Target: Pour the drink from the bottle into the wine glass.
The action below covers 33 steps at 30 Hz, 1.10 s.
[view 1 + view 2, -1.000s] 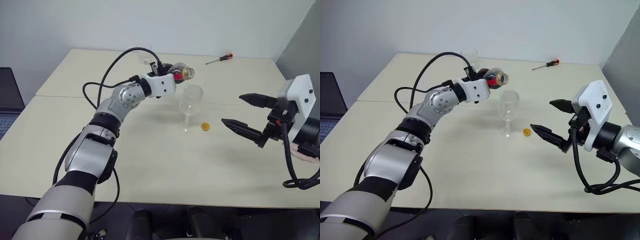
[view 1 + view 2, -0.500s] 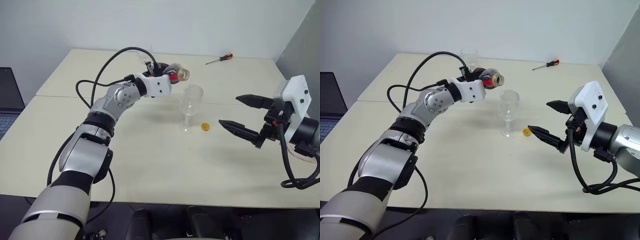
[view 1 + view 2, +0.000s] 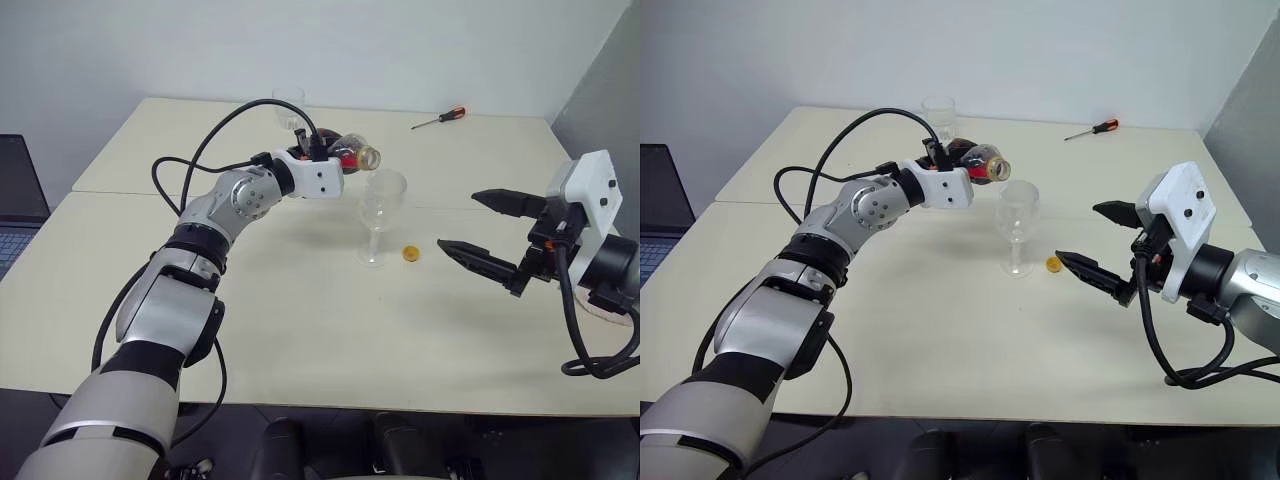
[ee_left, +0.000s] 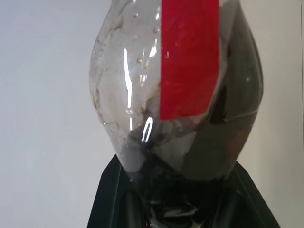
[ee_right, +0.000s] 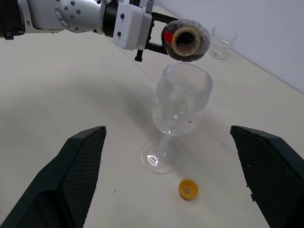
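Note:
My left gripper is shut on the bottle and holds it on its side above the table. The bottle's open mouth points at the rim of the wine glass and sits just above and behind it. Dark drink lies in the bottle beside its red label. The glass stands upright and its bowl looks clear. A small orange cap lies beside the glass foot. To the right of the glass, my right gripper hangs open and holds nothing.
A short clear tumbler stands at the back of the table, behind my left hand. A red-handled screwdriver lies at the back right. A laptop sits off the table's left edge.
My left wrist has rolled slightly, so the bottle's mouth has dipped a little toward the glass rim. The right gripper has stayed where it was.

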Available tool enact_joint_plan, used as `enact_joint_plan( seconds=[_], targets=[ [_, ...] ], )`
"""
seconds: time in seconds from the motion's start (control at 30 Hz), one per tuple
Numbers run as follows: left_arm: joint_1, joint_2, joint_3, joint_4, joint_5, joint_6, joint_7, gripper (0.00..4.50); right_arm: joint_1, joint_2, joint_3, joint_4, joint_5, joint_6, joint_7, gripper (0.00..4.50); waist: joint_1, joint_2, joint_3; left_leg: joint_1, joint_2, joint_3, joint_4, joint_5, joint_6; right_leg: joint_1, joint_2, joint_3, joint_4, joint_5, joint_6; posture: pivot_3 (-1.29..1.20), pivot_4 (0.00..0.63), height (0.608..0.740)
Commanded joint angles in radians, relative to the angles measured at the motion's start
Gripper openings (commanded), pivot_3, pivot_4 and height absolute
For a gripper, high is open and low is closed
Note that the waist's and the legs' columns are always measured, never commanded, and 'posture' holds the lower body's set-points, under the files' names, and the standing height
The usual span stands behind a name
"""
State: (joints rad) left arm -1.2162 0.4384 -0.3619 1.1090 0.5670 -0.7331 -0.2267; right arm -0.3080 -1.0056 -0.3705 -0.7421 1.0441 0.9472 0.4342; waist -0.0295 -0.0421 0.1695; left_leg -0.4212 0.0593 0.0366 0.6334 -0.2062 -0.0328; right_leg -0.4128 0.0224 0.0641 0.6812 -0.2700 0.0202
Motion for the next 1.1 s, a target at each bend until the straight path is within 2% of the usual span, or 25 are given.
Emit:
enact_joint_plan(
  seconds=[0.03, 1.1],
  targets=[
    [-0.057, 0.014, -0.007, -0.019, 0.013, -0.027, 0.041, 1.0, -0.02, -0.003, -0.018, -0.007, 0.011, -0.017, -0.006, 4.5, 0.0, 0.0, 0.0, 0.0, 0.0, 0.0, 0.0, 0.0, 0.0, 0.0, 0.0, 0.0, 0.0, 0.0, 0.0, 0.0, 0.15, 0.74],
    [-0.147, 0.031, -0.103, 0.046, 0.155, -0.039, 0.214, 1.0, -0.008, 0.01, -0.004, -0.017, 0.003, -0.017, -0.034, 4.5, 0.0, 0.0, 0.0, -0.001, 0.0, 0.0, 0.002, 0.0, 0.0, 0.0, 0.0, 0.0, 0.001, 0.001, 0.0, 0.0, 0.15, 0.74]
  ],
)
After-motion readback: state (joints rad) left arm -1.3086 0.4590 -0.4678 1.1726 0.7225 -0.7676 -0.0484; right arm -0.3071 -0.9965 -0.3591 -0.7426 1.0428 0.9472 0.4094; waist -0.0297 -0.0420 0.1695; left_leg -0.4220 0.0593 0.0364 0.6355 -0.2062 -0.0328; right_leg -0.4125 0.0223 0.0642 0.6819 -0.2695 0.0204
